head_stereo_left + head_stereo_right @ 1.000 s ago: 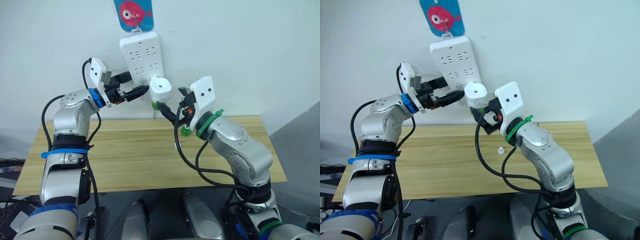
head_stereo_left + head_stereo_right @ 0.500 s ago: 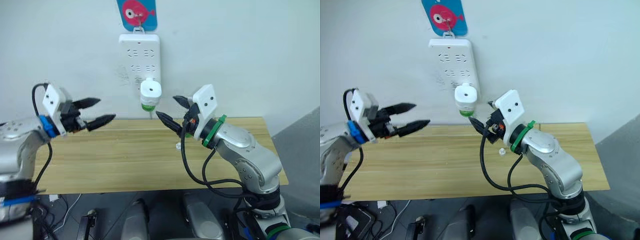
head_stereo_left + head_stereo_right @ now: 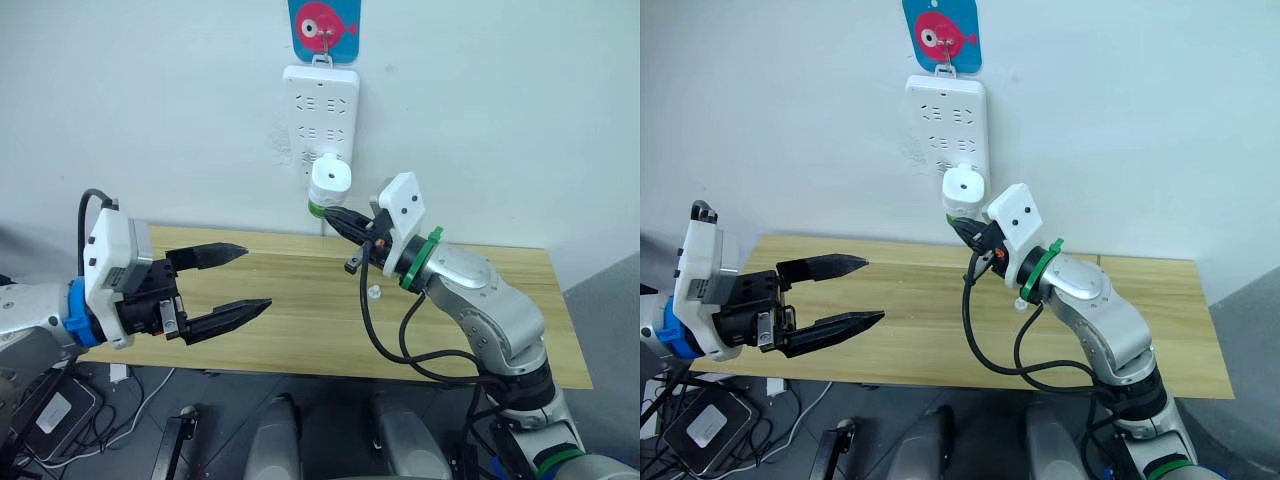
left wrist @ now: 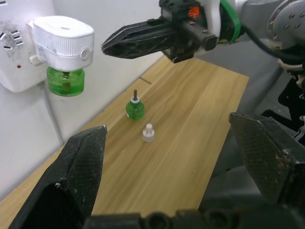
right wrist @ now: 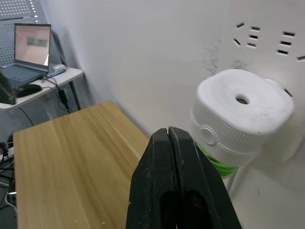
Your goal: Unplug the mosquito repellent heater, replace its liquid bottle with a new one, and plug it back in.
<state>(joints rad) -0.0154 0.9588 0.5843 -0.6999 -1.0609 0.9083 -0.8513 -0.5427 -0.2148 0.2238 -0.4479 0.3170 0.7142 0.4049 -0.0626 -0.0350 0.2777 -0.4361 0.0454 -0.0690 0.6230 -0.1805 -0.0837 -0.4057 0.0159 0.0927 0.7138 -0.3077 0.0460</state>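
Observation:
The white mosquito repellent heater (image 3: 329, 180) sits plugged into the wall power strip (image 3: 320, 105), with a green liquid bottle (image 4: 66, 80) fitted under it. A second green bottle (image 4: 135, 107) stands uncapped on the table, its wick showing, and a small white cap (image 4: 148, 133) lies beside it. I cannot tell which bottle is the new one. My right gripper (image 3: 332, 214) is shut on nothing, its tip just beside and below the heater (image 5: 243, 109). My left gripper (image 3: 255, 278) hangs wide open over the table's near left, well away from the heater.
The wooden table (image 3: 290, 330) runs along the white wall. A pink fish hook (image 3: 323, 20) holds the power strip. The right arm's black cable (image 3: 375, 335) loops over the table. A laptop (image 5: 31, 45) sits on a side desk off to one side.
The camera has shifted. My left gripper drew back from the heater to the near left and stayed open. My right gripper went from open to shut. The heater now hangs plugged in, untouched.

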